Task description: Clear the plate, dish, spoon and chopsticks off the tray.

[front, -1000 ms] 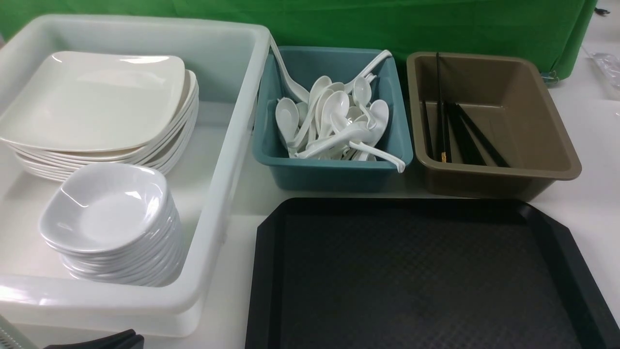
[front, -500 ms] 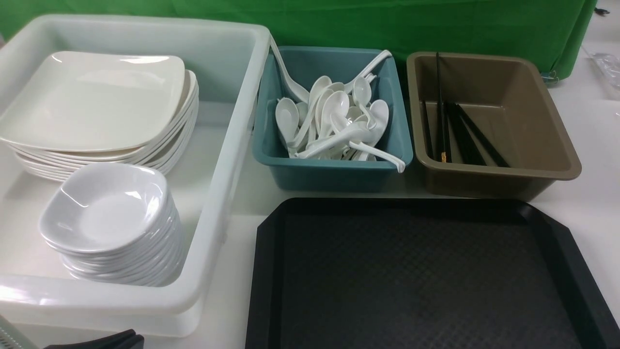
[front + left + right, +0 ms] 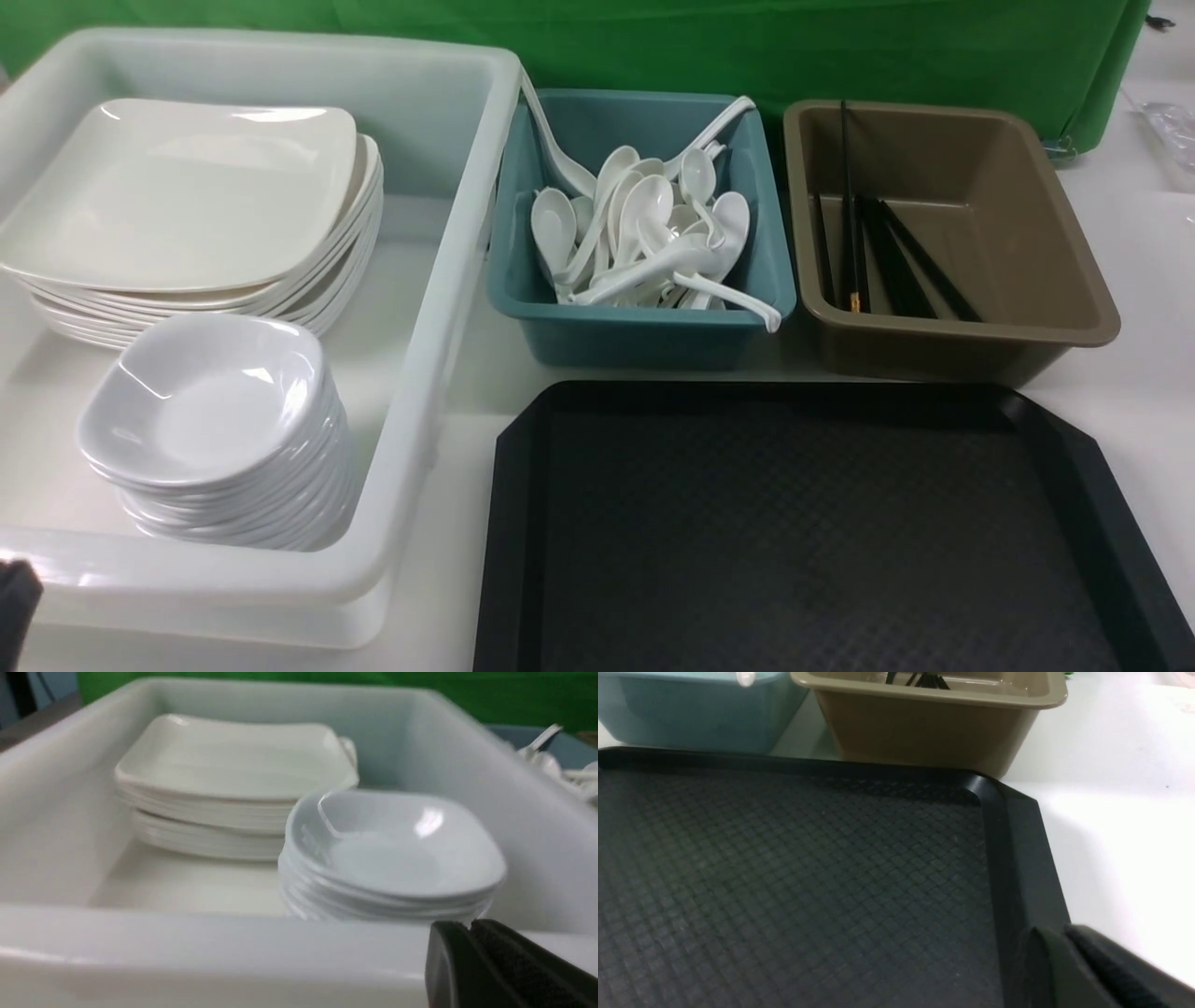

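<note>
So the black tray (image 3: 803,532) sits on the white tabletop (image 3: 1139,392) with nothing on its textured floor; the plate (image 3: 177,187) tops a stack at the far end of the white tub (image 3: 439,308) on the left, and the dish (image 3: 201,401) tops its own stack just in front of that, same tub; spoons (image 3: 644,238) are piled in the teal bin (image 3: 644,331) behind the tray, chopsticks (image 3: 854,224) lie in the brown bin (image 3: 971,341) right beside it. Left gripper (image 3: 472,933) hangs outside the tub's near wall, jaws look pressed together with nothing between them; right gripper (image 3: 1059,942) is over the tray's right rim, can't tell whether its jaws are spread.
</note>
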